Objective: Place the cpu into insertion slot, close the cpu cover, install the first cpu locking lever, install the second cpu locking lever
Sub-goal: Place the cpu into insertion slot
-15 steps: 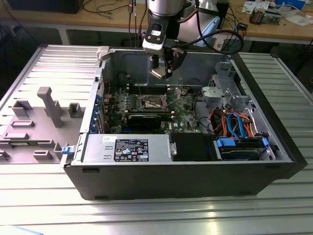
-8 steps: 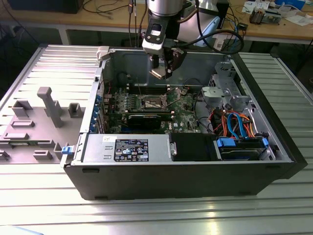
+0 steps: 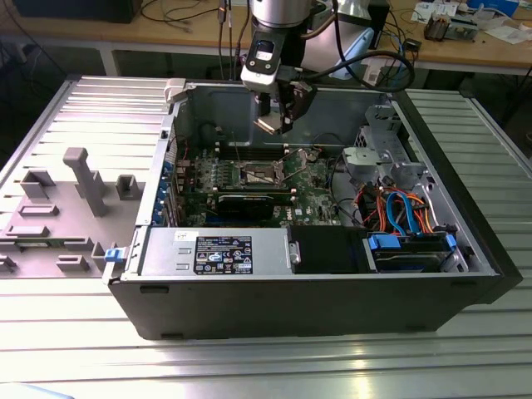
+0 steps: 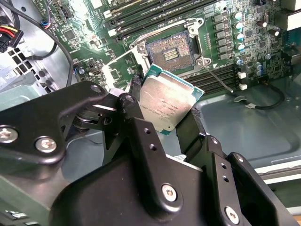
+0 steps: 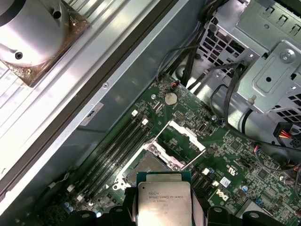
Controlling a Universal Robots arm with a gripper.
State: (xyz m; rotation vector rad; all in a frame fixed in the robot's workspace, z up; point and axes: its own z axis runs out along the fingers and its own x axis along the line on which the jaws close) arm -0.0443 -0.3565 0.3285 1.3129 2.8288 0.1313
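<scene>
My gripper (image 4: 164, 107) is shut on the cpu (image 4: 165, 102), a flat silvery square chip held by its edges between two black fingers (image 4: 134, 96). In the exterior view the gripper (image 3: 273, 125) hangs inside the open computer case, above the motherboard and a little behind the insertion slot (image 3: 259, 174). The slot (image 4: 170, 49) lies bare, its dark pin field showing inside a silver rim. The cpu cover (image 4: 120, 70) stands swung open beside it. A thin wire locking lever (image 4: 219, 78) sticks out, unlatched. In the first wrist view the cpu (image 5: 163, 200) partly hides the slot (image 5: 146, 164), with the cover (image 5: 181, 141) raised.
Long black memory slots (image 5: 117, 148) run beside the socket. A metal drive cage (image 3: 378, 158) and coloured cables (image 3: 399, 212) fill the case on the exterior view's right. The power supply (image 3: 220, 253) sits at the front. A grey fixture tray (image 3: 62, 208) lies outside on the left.
</scene>
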